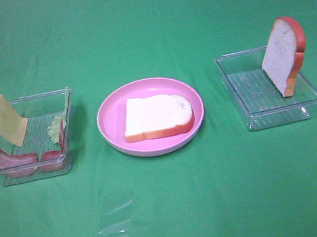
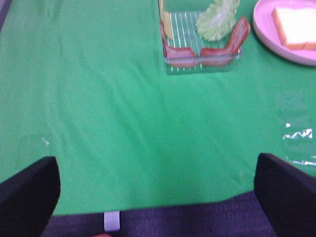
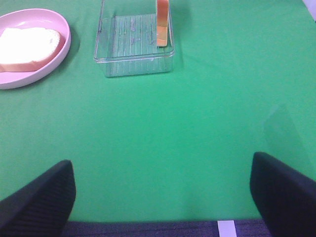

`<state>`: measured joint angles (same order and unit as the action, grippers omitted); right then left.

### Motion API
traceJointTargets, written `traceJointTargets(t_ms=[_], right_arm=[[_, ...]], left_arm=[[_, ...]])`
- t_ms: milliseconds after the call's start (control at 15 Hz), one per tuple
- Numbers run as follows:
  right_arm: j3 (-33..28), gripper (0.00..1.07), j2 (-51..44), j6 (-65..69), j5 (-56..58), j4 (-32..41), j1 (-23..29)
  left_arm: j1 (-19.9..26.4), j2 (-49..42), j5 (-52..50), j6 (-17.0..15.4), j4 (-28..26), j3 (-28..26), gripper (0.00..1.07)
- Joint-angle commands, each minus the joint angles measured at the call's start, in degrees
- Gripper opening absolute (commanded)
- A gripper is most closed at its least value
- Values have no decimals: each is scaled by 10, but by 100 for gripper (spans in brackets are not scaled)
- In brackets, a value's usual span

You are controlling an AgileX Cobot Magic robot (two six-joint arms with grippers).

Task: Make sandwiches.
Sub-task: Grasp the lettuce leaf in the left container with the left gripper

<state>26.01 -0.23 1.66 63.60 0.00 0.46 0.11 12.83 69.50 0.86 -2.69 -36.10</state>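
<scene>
Left tool (image 2: pixel 155 195), right tool (image 3: pixel 160 195), jaws wide

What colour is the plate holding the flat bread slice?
Pink. The plate shows best in the exterior high view, under the bread slice.

Looks over green cloth (image 3: pixel 197 123) past right gripper (image 3: pixel 163 197), jaws spread wide (nothing between them). Finds one bread slice (image 3: pixel 162 22) standing on edge in clear tray (image 3: pixel 128 59), close to one side wall. Catches second slice (image 3: pixel 27 47) flat on pink plate (image 3: pixel 64 44) nearby.

Matt green cloth (image 1: pixel 181 212), glossy clear plastic tray (image 1: pixel 278 116)
</scene>
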Motion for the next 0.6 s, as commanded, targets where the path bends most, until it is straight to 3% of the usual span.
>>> traceJointTargets(t_ms=[67,267,600], right_arm=[[-1,92,-16,-7,-6,0,-1],[-1,92,-16,-7,-6,0,-1],[-1,92,-16,-7,-6,0,-1]], left_arm=[[1,111,60,-53,-6,-42,102],[1,254,54,-56,-13,-93,102],[1,492,61,-71,-5,-240,102]])
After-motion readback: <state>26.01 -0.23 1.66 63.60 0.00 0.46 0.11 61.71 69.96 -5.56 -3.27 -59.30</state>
